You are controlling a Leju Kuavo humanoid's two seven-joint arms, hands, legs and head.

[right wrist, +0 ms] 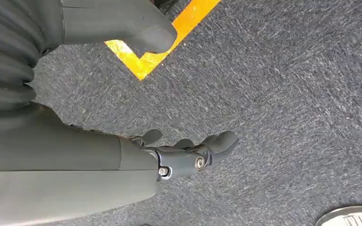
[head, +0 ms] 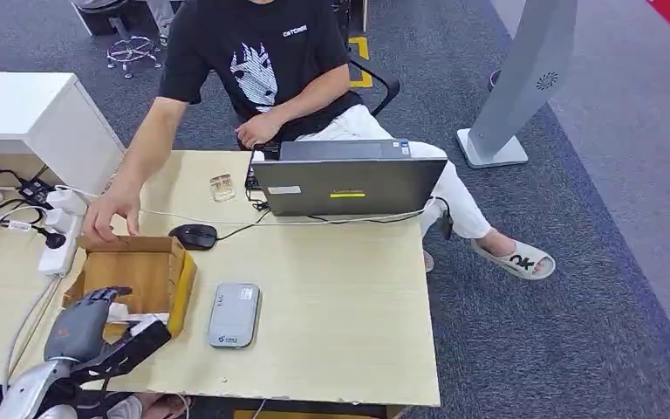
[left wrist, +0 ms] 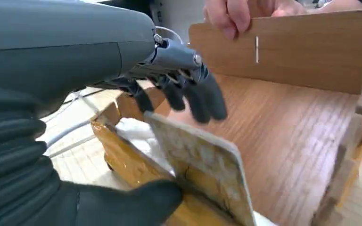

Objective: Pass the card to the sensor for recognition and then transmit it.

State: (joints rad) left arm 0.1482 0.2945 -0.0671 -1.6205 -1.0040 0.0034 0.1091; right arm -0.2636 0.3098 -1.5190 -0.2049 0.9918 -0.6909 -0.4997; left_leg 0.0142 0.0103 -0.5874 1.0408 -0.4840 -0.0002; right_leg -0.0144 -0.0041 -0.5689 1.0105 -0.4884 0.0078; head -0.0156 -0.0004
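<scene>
The robot's left hand (left wrist: 169,84) reaches into a wooden box (head: 153,271), its dark fingers (left wrist: 202,101) apart above a pale card (left wrist: 202,169) that leans just under them; whether the thumb below presses the card cannot be told. A person's hand (head: 109,214) steadies the box's far wall. The right hand (right wrist: 188,153) hangs over grey carpet (right wrist: 287,94), fingers loosely curled, holding nothing. A grey card reader (head: 234,314) lies beside the box.
</scene>
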